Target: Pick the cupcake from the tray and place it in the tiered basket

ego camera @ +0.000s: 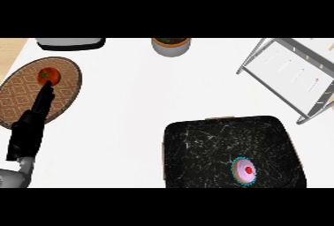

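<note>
Here, cupcake [244, 171] on tray [195, 145], well apart from left hand [29, 128].

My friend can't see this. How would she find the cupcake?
Look for the big black tray at the lower right of the white counter. The cupcake sits near its lower edge, a little right of centre. It is the only thing there, with pink frosting, a red dot and a teal wrapper.

Cupcake on tray, basket apart.
Pink-frosted cupcake [245, 171], red centre, teal wrapper, upright on black marbled tray [215, 145], lower right part. Grey tiered basket [294, 75] stands upper right.
</note>
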